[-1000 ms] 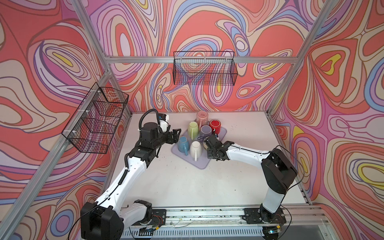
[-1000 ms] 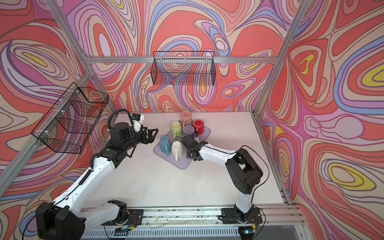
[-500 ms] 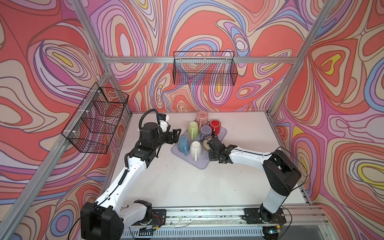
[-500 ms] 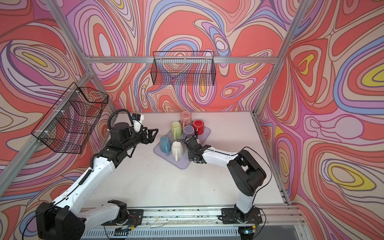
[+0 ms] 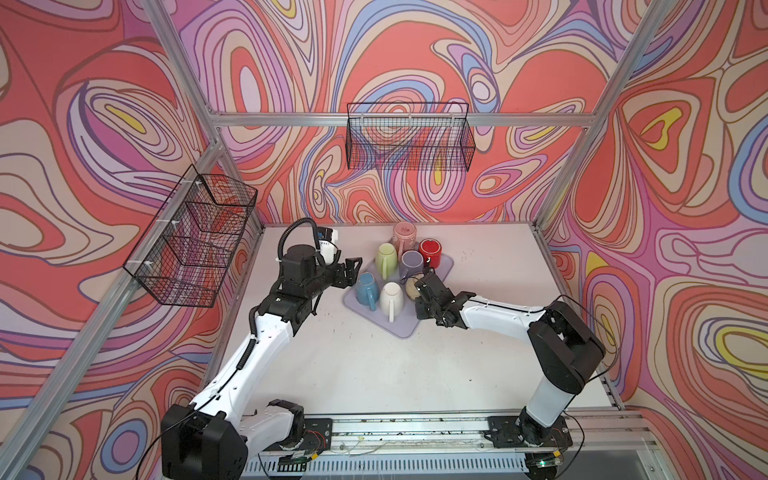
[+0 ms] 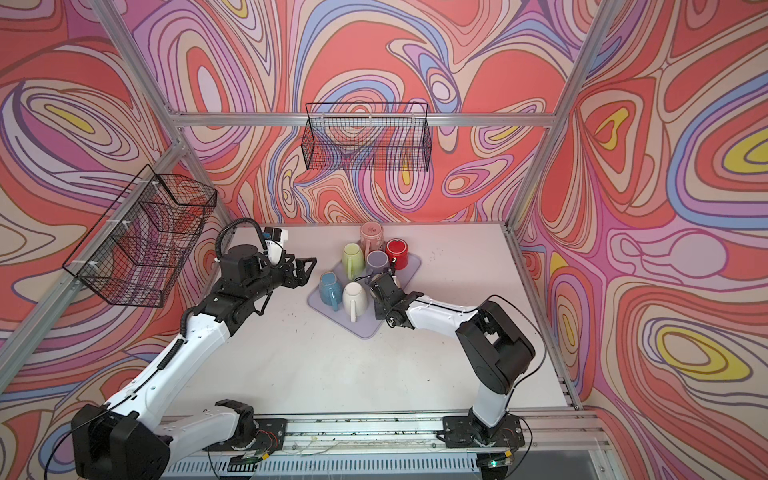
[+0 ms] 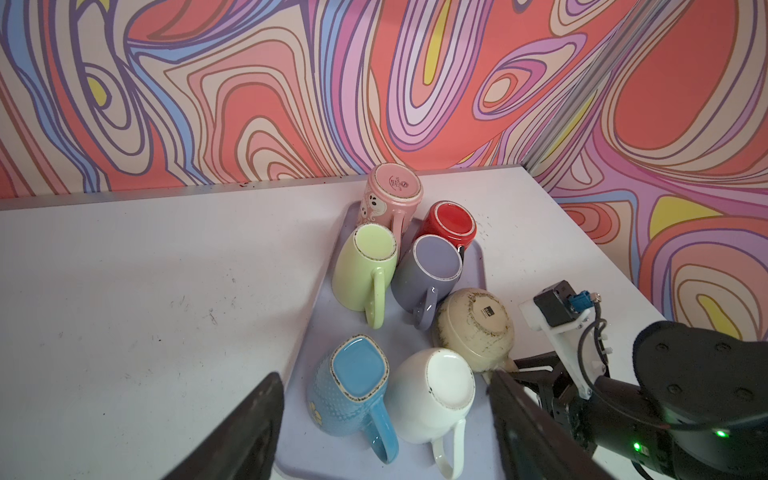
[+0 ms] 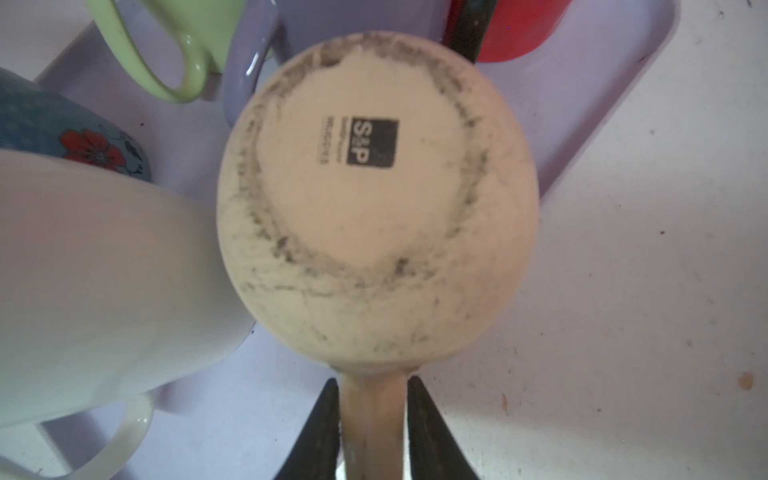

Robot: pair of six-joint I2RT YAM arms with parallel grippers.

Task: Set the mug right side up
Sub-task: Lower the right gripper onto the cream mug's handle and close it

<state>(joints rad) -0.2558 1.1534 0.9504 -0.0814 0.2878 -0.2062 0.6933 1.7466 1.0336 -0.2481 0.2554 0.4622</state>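
A beige mug (image 8: 374, 199) stands upside down, its speckled base up, on the lavender tray (image 5: 399, 330) at the right side of a cluster of mugs. My right gripper (image 8: 372, 390) is shut on the mug's handle, one black finger pressed against each side of it. In both top views the right gripper (image 5: 420, 286) sits low at the tray's right edge and covers most of the beige mug (image 5: 410, 286). My left gripper (image 5: 353, 270) hovers open and holds nothing, just left of the tray. In the left wrist view the beige mug (image 7: 473, 328) shows behind the white one.
Upside down on the tray are a pink mug (image 5: 404, 232), a red mug (image 5: 431, 251), a green mug (image 5: 385, 255), a purple mug (image 5: 411, 262), a blue mug (image 5: 366, 289) and a white mug (image 5: 391, 296), packed close. Wire baskets (image 5: 409, 137) (image 5: 191, 241) hang on the walls.
The right gripper's jaws have narrowed onto the beige mug's handle. The left arm has not moved.
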